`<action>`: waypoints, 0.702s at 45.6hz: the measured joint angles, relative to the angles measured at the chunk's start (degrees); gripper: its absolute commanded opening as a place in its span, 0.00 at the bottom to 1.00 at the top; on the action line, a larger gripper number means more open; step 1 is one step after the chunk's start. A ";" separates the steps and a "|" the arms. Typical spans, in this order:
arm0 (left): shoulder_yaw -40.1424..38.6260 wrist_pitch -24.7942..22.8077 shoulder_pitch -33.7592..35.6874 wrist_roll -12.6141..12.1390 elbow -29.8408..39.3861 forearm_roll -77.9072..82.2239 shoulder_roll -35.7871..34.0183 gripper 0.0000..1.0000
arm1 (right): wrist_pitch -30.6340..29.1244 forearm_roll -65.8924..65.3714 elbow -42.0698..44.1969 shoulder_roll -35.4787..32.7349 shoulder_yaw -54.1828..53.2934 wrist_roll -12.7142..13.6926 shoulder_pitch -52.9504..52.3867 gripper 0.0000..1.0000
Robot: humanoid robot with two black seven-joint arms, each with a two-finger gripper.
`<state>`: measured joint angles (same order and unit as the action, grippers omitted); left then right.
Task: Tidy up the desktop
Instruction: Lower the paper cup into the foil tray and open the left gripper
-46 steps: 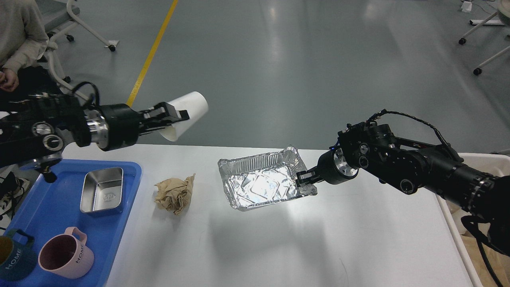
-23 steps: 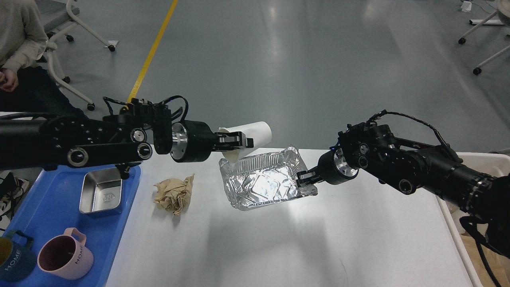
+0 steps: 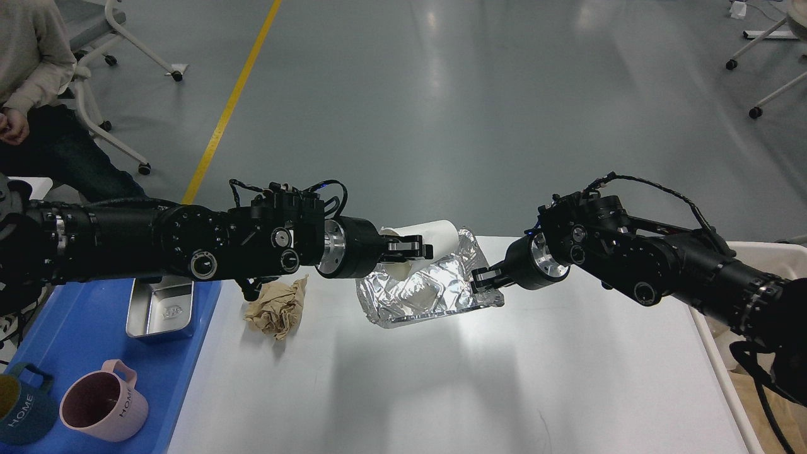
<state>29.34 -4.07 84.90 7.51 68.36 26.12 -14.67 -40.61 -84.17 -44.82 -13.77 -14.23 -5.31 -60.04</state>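
The left gripper [image 3: 421,247] has its jaws clamped on the rim of a white paper cup [image 3: 435,234], which lies on its side over the far end of a foil tray [image 3: 429,293]. The right gripper [image 3: 480,281] has its jaws pinched on the tray's right edge, and the tray is held up in the air, clear of the tabletop [image 3: 454,378]. The two black arms reach in from opposite sides and nearly meet over the tray.

The tabletop is wide, white and smooth, filling the lower middle of the scene. Just left of the tray lies a crumpled wad of brown paper [image 3: 276,308], resting on the white surface, apart from the tray. Further left a blue tray [image 3: 94,372] holds a small steel dish [image 3: 159,310], a pink mug [image 3: 104,408] and a dark teal mug [image 3: 23,408]. At the far right edge the rim of a pale bin [image 3: 725,366] shows beside the tabletop.
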 measured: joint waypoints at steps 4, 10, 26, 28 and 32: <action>0.03 0.07 -0.52 -1.52 -1.10 -0.08 0.49 0.79 | 0.00 0.00 0.01 0.13 -0.01 0.00 0.00 0.00; -0.26 1.10 -1.11 -3.06 -2.21 -0.15 1.28 0.92 | 0.00 0.00 0.07 0.37 -0.01 0.00 0.00 0.00; -2.28 1.99 -2.85 -2.86 -2.52 -0.27 4.29 0.94 | 0.00 0.00 0.08 0.05 -0.01 -0.04 -0.07 0.00; -2.50 1.96 -2.86 -2.86 -2.53 -0.35 4.19 0.94 | 0.00 0.00 0.08 0.01 -0.01 -0.04 -0.07 0.00; -2.70 1.47 -2.44 -2.87 -2.52 -1.45 3.42 0.94 | 0.00 0.00 0.08 -0.09 -0.01 -0.05 -0.07 0.00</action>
<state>26.64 -2.60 82.47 4.65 65.84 24.66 -11.26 -40.60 -84.17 -44.74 -13.87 -14.24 -5.36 -60.11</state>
